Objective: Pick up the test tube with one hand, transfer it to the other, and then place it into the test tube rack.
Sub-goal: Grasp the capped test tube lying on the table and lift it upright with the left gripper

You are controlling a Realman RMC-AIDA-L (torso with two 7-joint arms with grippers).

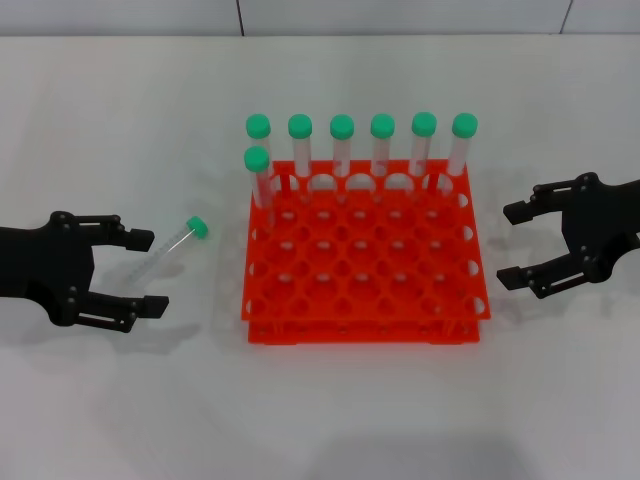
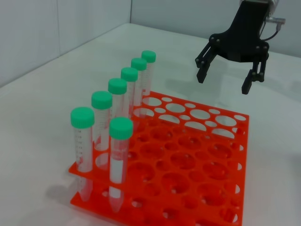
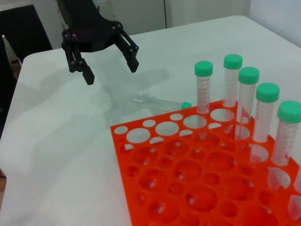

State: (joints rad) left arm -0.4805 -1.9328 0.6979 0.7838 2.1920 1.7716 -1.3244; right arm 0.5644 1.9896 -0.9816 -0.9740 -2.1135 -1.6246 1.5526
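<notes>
- While my left pincer sits low over the bench with its jaws spread wide and gripping nothing, the test tube lies flat just past its fingertips, green cap aimed at the rack.
- Right pincer is released too, parked beside the opposite edge of the test tube rack.
- Seven green-capped tubes stand upright in the rack's far rows.

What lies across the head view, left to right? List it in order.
Left gripper, open → loose test tube lying on the table → orange-red test tube rack holding seven green-capped tubes → right gripper, open.
</notes>
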